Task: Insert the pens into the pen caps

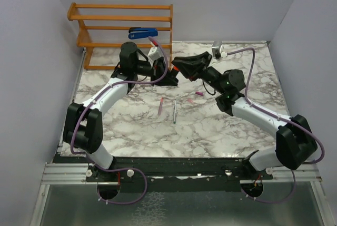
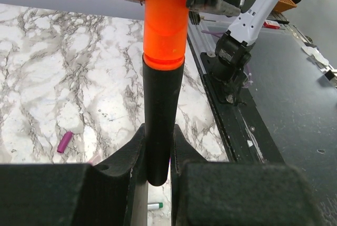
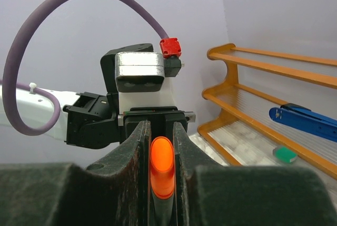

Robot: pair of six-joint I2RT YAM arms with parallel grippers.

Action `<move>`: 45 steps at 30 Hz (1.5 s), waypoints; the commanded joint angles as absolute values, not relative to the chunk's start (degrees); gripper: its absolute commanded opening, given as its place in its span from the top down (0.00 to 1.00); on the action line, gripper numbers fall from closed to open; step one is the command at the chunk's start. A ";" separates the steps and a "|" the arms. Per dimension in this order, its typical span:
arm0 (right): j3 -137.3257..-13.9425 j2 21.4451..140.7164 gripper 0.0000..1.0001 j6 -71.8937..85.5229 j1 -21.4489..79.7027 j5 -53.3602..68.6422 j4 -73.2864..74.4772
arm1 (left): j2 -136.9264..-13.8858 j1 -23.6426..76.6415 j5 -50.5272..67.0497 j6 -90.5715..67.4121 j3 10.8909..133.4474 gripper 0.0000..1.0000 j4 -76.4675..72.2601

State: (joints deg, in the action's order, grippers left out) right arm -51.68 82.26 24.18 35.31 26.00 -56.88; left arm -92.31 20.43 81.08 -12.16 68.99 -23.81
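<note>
The black marker body (image 2: 158,126) is pinched between the nearly closed fingers of the left gripper (image 2: 157,176). The orange cap (image 3: 162,169) is pinched the same way in the right gripper (image 3: 161,184). The two are held up in the air, above the far part of the marble table (image 1: 221,126). In the left wrist view the black end is already seen inside the orange cap, and the two look to be in one straight line.

To do this step well, the two pieces should be pushed together slowly, along that same line. Neither one should be tilted, or the cap may be jammed or knocked crooked. The grips should be kept firm, so that nothing slips while it is pressed. How deep the marker sits cannot be told, so it is only a guess that a last push is needed.

On the table below, the thin pink pen (image 1: 159,107) and the grey pen (image 1: 175,111) are laid side by side, near each other but apart. The purple cap (image 1: 199,94) is set further right. A wooden rack (image 1: 124,26) is stood at the back, with a blue stapler-like thing (image 1: 142,32) and a small green thing (image 3: 286,154) on it. The rack is close behind the grippers, so it could be bumped. Nothing is seen between the two pieces.
</note>
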 commanded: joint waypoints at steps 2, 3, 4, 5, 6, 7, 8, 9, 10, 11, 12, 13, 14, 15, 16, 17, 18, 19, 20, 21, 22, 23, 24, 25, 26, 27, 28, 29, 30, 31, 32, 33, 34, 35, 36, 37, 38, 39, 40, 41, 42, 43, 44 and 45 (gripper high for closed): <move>-42.87 90.43 0.99 27.91 43.33 44.91 -33.48 | -87.85 19.81 69.30 -14.45 78.29 1.00 -34.19; -42.83 90.52 0.99 27.56 43.33 45.13 -32.88 | -87.73 19.68 69.43 -14.50 78.26 1.00 -34.19; -42.86 90.34 0.99 27.00 43.33 45.29 -31.89 | -87.67 19.54 69.65 -14.57 78.21 1.00 -34.19; -43.00 90.04 0.99 26.19 43.33 45.45 -30.61 | -87.70 19.45 69.86 -14.66 78.14 1.00 -34.19; -43.24 89.76 0.99 25.27 43.33 45.58 -29.24 | -87.72 19.36 70.08 -14.80 78.14 1.00 -34.19; -43.63 89.43 0.99 24.30 43.33 45.73 -27.45 | -87.78 19.34 70.35 -14.91 78.12 1.00 -34.19; -44.05 89.15 0.99 23.21 43.33 45.97 -25.65 | -87.84 19.26 70.70 -15.06 78.13 1.00 -34.19; -44.56 89.03 0.99 22.20 43.33 46.27 -23.86 | -87.95 19.25 71.03 -15.18 78.18 1.00 -34.19; -45.23 88.89 0.99 21.17 43.33 46.70 -21.93 | -88.10 19.20 71.42 -15.32 78.28 1.00 -34.19; -45.89 88.85 0.99 19.99 43.33 47.13 -20.13 | -88.27 19.17 71.82 -15.65 78.35 1.00 -34.19; -46.54 88.90 0.99 19.02 43.33 47.60 -18.26 | -88.39 19.16 72.18 -15.79 78.47 1.00 -34.19; -47.17 88.93 0.99 17.98 43.33 48.20 -16.61 | -88.46 19.16 72.45 -15.89 78.52 1.00 -34.19; -48.11 89.06 0.99 16.87 43.33 48.93 -14.83 | -88.50 19.16 72.72 -15.97 78.59 1.00 -34.19; -49.04 89.30 0.99 15.63 43.33 49.63 -12.60 | -88.51 19.09 72.82 -15.99 78.65 1.00 -34.19; -49.98 89.56 0.99 14.31 43.33 50.29 -10.55 | -88.51 19.03 72.88 -16.00 78.66 1.00 -34.19; -50.79 89.98 0.99 13.19 43.33 51.11 -8.45 | -88.44 18.95 72.94 -16.02 78.57 1.00 -34.19; -51.75 90.40 0.99 11.84 43.33 51.84 -6.25 | -88.42 18.90 72.93 -16.06 78.63 1.00 -34.19; -52.44 90.54 0.99 10.73 43.33 52.15 -4.39 | -88.35 18.83 72.97 -16.06 78.63 1.00 -34.19; -53.00 90.65 0.99 9.92 43.33 52.65 -3.05 | -88.27 18.75 73.02 -16.08 78.61 1.00 -34.19; -53.50 90.75 0.99 9.13 43.34 53.03 -1.75 | -88.25 18.66 73.07 -16.08 78.66 1.00 -34.19; -54.02 90.83 0.99 8.39 43.33 53.34 -0.47 | -88.20 18.57 73.12 -16.08 78.66 1.00 -34.19; -54.40 90.86 0.99 7.78 43.33 53.77 0.66 | -88.16 18.48 73.12 -16.08 78.74 1.00 -34.19; -54.80 91.09 0.99 7.10 43.33 54.24 2.14 | -88.13 18.39 73.20 -16.15 78.75 1.00 -34.19; -55.21 91.25 0.99 6.49 43.33 54.76 3.38 | -88.10 18.33 73.28 -16.17 78.79 1.00 -34.19; -55.57 91.54 0.99 5.74 43.33 55.17 4.45 | -88.05 18.24 73.36 -16.24 78.84 1.00 -34.19; -55.89 91.87 0.99 5.17 43.33 55.56 5.60 | -87.99 18.13 73.46 -16.26 78.84 1.00 -34.19; -55.97 92.12 0.99 4.60 43.33 55.93 6.46 | -87.91 18.04 73.51 -16.34 78.88 1.00 -34.19; -56.12 92.23 0.99 4.16 43.28 56.31 7.20 | -87.82 17.90 73.56 -16.35 78.84 1.00 -34.19; -56.15 92.36 0.99 3.62 43.32 56.60 7.95 | -87.78 17.78 73.63 -16.35 78.84 1.00 -34.19; -56.17 92.49 0.99 3.15 43.29 56.89 8.53 | -87.66 17.63 73.65 -16.42 78.84 1.00 -34.19; -56.13 92.54 0.99 2.78 43.32 57.04 9.14 | -87.56 17.52 73.65 -16.43 78.84 1.00 -34.19; -55.94 92.67 0.99 2.60 43.29 57.31 9.35 | -87.50 17.46 73.61 -16.44 78.84 1.00 -34.19; -55.93 92.85 0.99 2.43 43.31 57.43 9.62 | -87.52 17.34 73.57 -16.37 78.84 1.00 -34.19; -55.88 92.97 0.99 2.30 43.33 57.36 9.74 | -87.54 17.32 73.44 -16.35 78.91 1.00 -34.19; -55.68 93.11 0.99 2.51 43.33 57.51 9.35 | -87.58 17.31 73.47 -16.35 79.00 1.00 -34.19; -55.50 93.28 0.99 2.61 43.32 57.67 8.98 | -87.62 17.31 73.38 -16.39 79.13 1.00 -34.19; -55.42 93.52 0.99 2.83 43.33 57.80 8.60 | -87.63 17.31 73.32 -16.35 79.23 1.00 -34.19; -55.31 93.74 0.99 3.21 43.33 58.01 8.15 | -87.63 17.24 73.18 -16.35 79.31 1.00 -34.19; -55.28 93.96 0.99 3.42 43.33 58.28 7.78 | -87.57 17.23 72.98 -16.30 79.36 1.00 -34.19; -55.14 94.22 0.99 3.87 43.33 58.32 7.10 | -87.45 17.23 72.80 -16.19 79.44 1.00 -34.19; -54.79 94.28 0.99 4.46 43.33 58.46 6.25 | -87.33 17.23 72.39 -15.99 79.45 1.00 -34.19; -54.36 94.37 0.99 5.07 43.33 58.68 5.23 | -87.17 17.23 72.11 -15.85 79.39 1.00 -34.19; -53.95 94.39 0.99 5.75 43.35 58.82 4.27 | -87.00 17.23 71.77 -15.64 79.30 1.00 -34.19; -53.35 94.47 0.99 6.32 43.33 58.88 3.23 | -86.82 17.18 71.37 -15.36 79.21 1.00 -34.19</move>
